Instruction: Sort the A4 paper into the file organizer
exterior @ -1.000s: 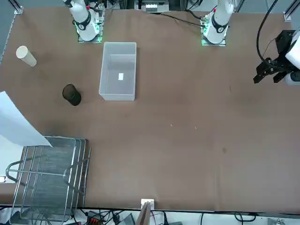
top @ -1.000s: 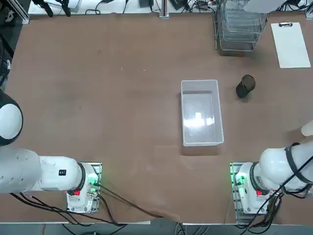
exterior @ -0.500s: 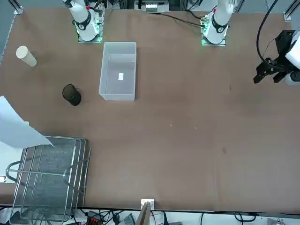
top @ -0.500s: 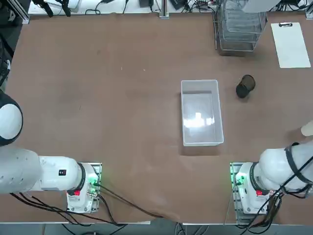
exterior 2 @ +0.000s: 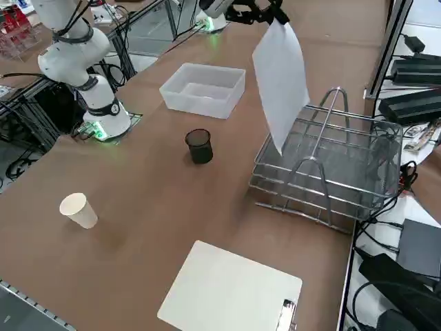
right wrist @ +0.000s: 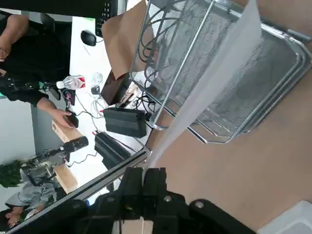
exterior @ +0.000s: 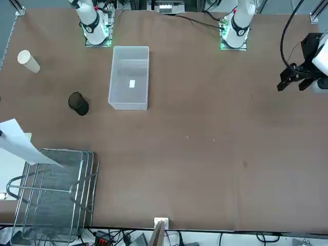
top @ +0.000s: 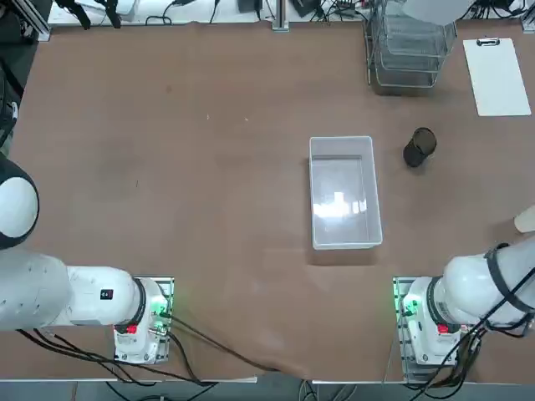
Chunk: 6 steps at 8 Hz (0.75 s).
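The right tool (right wrist: 144, 176), fingers closed on one edge of the A4 paper (exterior 2: 281, 79), held the sheet hanging tilted above the file organizer (exterior 2: 331, 169) at the surface's far corner, where its limp lower edge could catch the wire rim and buckle.

- Brown table (exterior 2: 151, 200): the right gripper (exterior 2: 272, 15) hangs above it, pinching the A4 paper (exterior 2: 279, 83).
- File organizer (exterior 2: 331, 165): directly beneath the pincer.
- Clear bin (exterior 2: 203, 88), black cup (exterior 2: 200, 146) and clipboard: near it.
- Paper cup (exterior 2: 78, 209): well apart from it.
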### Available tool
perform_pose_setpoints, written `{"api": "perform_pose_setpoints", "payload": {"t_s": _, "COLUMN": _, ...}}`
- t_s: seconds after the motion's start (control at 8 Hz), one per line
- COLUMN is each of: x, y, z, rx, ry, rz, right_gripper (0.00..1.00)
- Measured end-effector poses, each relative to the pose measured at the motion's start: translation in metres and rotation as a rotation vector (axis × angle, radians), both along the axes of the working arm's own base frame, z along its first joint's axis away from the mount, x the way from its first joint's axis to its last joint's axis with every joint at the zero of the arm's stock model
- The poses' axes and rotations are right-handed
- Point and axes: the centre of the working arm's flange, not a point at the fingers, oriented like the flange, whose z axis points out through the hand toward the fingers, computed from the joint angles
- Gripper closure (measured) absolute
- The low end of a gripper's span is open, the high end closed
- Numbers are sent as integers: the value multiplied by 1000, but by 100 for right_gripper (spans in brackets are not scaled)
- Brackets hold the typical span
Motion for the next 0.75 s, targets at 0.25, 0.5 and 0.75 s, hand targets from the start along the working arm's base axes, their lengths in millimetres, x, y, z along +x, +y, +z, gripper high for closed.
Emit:
{"api": "perform_pose_setpoints", "payload": {"t_s": 0.25, "x": 3, "y": 5, "z": 3, "rx": -7, "ry": -25, "rz": -7, "right_gripper": 98}}
{"api": "perform_pose_setpoints", "payload": {"t_s": 0.5, "x": 12, "y": 19, "z": -7, "rx": -12, "ry": -31, "rz": 3, "right_gripper": 98}}
{"api": "perform_pose_setpoints", "payload": {"t_s": 0.75, "x": 25, "y": 20, "z": -33, "rx": -24, "ry": -19, "rz": 14, "right_gripper": 98}}
